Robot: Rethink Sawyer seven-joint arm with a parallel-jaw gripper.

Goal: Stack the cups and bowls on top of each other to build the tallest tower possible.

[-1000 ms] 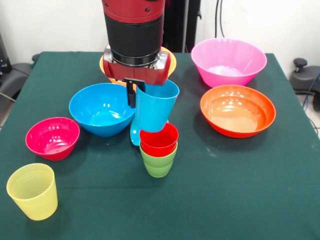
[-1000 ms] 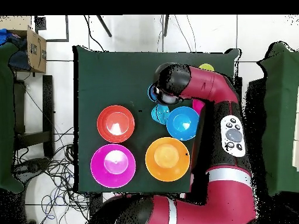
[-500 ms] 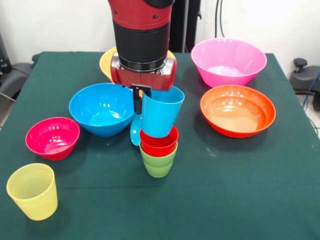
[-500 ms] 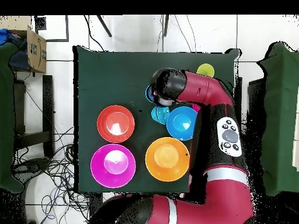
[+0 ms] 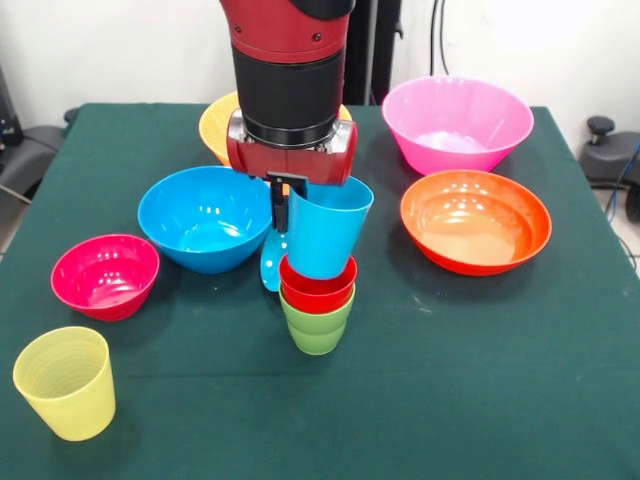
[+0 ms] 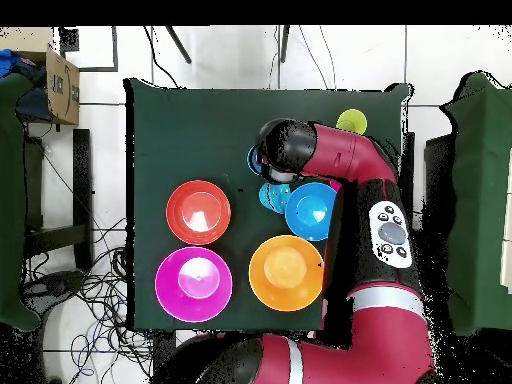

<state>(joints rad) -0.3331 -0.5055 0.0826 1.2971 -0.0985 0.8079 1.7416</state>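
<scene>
The gripper (image 5: 285, 205) is pinching the rim of the blue cup (image 5: 325, 232), with one dark finger (image 5: 279, 203) showing outside the cup's wall; the other finger is hidden, presumably inside the cup. The blue cup is hanging tilted, its base sitting at or just inside the mouth of the red cup (image 5: 318, 285). The red cup is nested in the green cup (image 5: 316, 327), which is standing on the table (image 5: 480, 380). These two cups are forming the tower so far.

Step in hand, as judged: the arm is seating the blue cup as the tower's third piece. Whether its base is already touching the red cup's inside cannot be told.

The next move calls for:
- bringing the blue cup upright over the red cup;
- lowering it until it is resting firmly;
- spreading the fingers only then, and lifting straight up so the finger is not dragging the rim sideways.

Pieces waiting on the table:
- the yellow cup (image 5: 65, 383), upright at the near corner, well apart from the tower;
- the magenta bowl (image 5: 105, 276) and the blue bowl (image 5: 204, 217);
- a small light blue bowl (image 5: 268, 266), just behind the tower;
- the red-orange bowl (image 5: 476, 220), the pink bowl (image 5: 457, 123) and the yellow-orange bowl (image 5: 218, 122), partly hidden by the arm.

In the overhead view the arm is covering the tower.
</scene>
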